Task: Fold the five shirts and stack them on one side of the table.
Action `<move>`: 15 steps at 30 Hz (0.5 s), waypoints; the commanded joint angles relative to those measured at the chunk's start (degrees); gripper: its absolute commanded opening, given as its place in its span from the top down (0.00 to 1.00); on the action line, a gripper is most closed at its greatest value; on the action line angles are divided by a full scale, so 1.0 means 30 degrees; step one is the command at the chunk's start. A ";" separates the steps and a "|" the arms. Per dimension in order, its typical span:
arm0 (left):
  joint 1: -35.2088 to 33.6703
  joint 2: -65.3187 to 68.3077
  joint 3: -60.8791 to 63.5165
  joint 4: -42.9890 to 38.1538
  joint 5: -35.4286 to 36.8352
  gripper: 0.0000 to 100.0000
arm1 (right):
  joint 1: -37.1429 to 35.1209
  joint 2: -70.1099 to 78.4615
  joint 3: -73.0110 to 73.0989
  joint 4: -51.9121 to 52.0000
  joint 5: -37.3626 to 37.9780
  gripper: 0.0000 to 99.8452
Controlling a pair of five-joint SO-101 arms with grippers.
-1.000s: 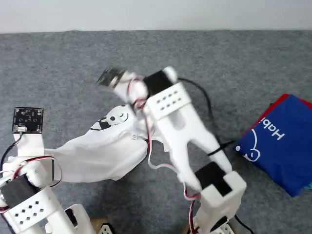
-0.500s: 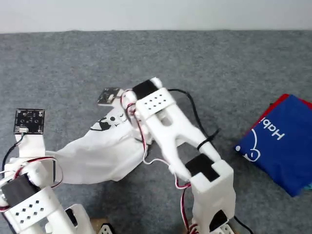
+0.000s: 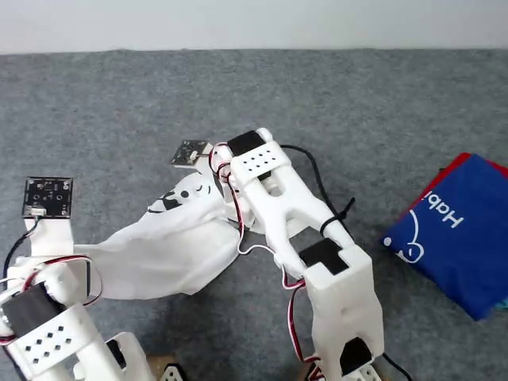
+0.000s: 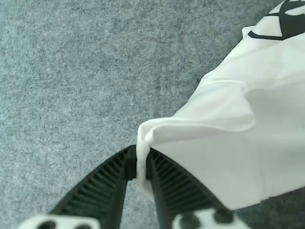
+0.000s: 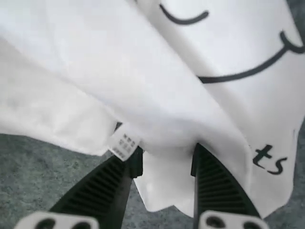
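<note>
Grey fuzzy tabletop [image 3: 381,103]: carries everything.
White shirt with black face print [image 3: 159,246]: crumpled, unfolded, lying left of centre between the two arms; printed end towards the middle, plain end towards the near left corner.
Blue folded shirt with white print [image 3: 456,238]: flat at the right edge, red cloth edge showing under it, well apart from the white shirt.
Right tool [image 5: 164,160]: down on the white shirt's printed end; jaws partly apart, straddling a fabric edge, cloth between them but not pinched.
Left tool [image 4: 139,166]: jaws clamped tight on a folded edge of the white shirt, raised well above the tabletop.
Small white care label [image 5: 123,144]: just beside one right-tool jaw.
</note>
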 commanded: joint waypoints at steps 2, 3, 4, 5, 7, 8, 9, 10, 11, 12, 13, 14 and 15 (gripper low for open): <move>-0.0029 -0.0234 -0.0132 -0.0410 0.0147 0.99 | -0.0132 0.0425 -0.1114 -0.0835 0.0088 0.82; -0.0029 -0.0234 -0.0132 -0.0440 0.0147 0.99 | -0.0044 0.0630 -0.1377 -0.0952 0.0088 0.82; -0.0029 -0.0234 -0.0132 -0.0440 0.0147 0.99 | 0.0044 0.0894 -0.1641 -0.1128 0.0088 0.82; -0.0029 -0.0234 -0.0132 -0.0440 0.0147 0.99 | 0.0249 0.1158 -0.1934 -0.1275 0.0088 0.82; -0.0029 -0.0234 -0.0103 -0.0440 0.0147 0.99 | 0.0571 0.1656 -0.2813 -0.1363 0.0059 0.85; -0.0029 -0.0234 -0.0103 -0.0440 0.0147 0.99 | 0.0689 0.1890 -0.3370 -0.1304 0.0088 0.89; -0.0029 -0.0234 -0.0103 -0.0440 0.0147 0.99 | 0.0835 0.2095 -0.3897 -0.1187 0.0147 0.93; -0.0029 -0.0234 -0.0103 -0.0440 0.0147 0.99 | 0.0982 0.2212 -0.4366 -0.1070 0.0147 0.96; -0.0029 -0.0234 -0.0103 -0.0410 0.0147 0.99 | 0.1099 0.2330 -0.4864 -0.0806 0.0147 0.99; -0.0029 -0.0234 -0.0103 -0.0410 0.0147 0.99 | 0.1245 0.2418 -0.5392 -0.0396 0.0147 0.99; -0.0029 -0.0234 -0.0103 -0.0410 0.0147 0.99 | 0.1392 0.2447 -0.5890 0.0132 0.0147 0.98; -0.0029 -0.0234 -0.0103 -0.0410 0.0147 0.99 | 0.1509 0.2447 -0.6388 0.0571 0.0147 0.99; -0.0029 -0.0234 -0.0103 -0.0410 0.0147 0.99 | 0.1656 0.2418 -0.6828 0.1070 0.0147 0.99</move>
